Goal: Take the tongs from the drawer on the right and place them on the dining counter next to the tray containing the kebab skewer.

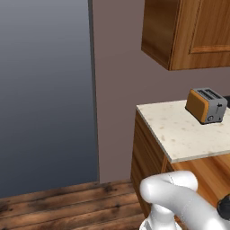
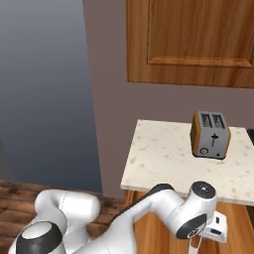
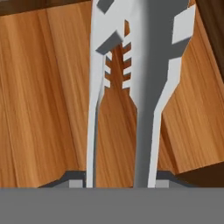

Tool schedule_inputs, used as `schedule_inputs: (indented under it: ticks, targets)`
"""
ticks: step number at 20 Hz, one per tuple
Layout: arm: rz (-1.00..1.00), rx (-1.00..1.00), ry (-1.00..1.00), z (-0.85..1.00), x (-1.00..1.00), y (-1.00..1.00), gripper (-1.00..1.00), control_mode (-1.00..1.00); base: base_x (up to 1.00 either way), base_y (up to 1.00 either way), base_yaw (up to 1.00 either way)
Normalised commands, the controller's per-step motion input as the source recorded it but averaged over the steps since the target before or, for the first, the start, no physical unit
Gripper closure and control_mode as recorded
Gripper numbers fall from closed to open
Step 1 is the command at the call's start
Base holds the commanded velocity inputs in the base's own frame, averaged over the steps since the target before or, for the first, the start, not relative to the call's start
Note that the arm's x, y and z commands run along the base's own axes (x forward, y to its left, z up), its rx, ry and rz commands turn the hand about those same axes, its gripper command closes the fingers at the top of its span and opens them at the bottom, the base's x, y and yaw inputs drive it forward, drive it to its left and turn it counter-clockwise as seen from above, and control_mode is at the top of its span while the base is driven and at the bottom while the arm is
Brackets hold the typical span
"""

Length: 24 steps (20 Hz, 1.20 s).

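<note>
White arm low over drawer

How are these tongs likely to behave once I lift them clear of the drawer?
The tongs look like slim bare metal, so probably stiff and light, perhaps slick between the pads. Their two long arms run out far beyond the pincer, so the scalloped end may swing or sag. A grip across both arms would likely squeeze them together.

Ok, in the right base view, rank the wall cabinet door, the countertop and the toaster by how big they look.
1. Wall cabinet door, cut off by the frame, largest.
2. Countertop, also cut off at the right edge; close behind, so this order is unsure.
3. Toaster, clearly smallest.
</note>
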Motion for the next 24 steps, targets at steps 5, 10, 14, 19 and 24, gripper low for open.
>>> schedule_inputs:
  ticks: [5, 10, 14, 19, 24]
  targets:
    - [0.10, 0.00, -0.01, 0.68, -0.01, 0.18, 1.00, -1.00, 0.00, 0.00, 0.00]
    - [0.14, 0.00, -0.13, 0.44, 0.24, 0.32, 1.00, -1.00, 0.00, 0.00, 0.00]
    - [0.13, 0.00, -0.18, 0.22, 0.49, 0.43, 1.00, -1.00, 0.00, 0.00, 0.00]
    - [0.12, 0.00, -0.16, 0.26, 0.51, 0.52, 1.00, -1.00, 0.00, 0.00, 0.00]
    - [0.12, 0.00, -0.03, 0.33, 0.49, 0.49, 1.00, -1.00, 0.00, 0.00, 0.00]
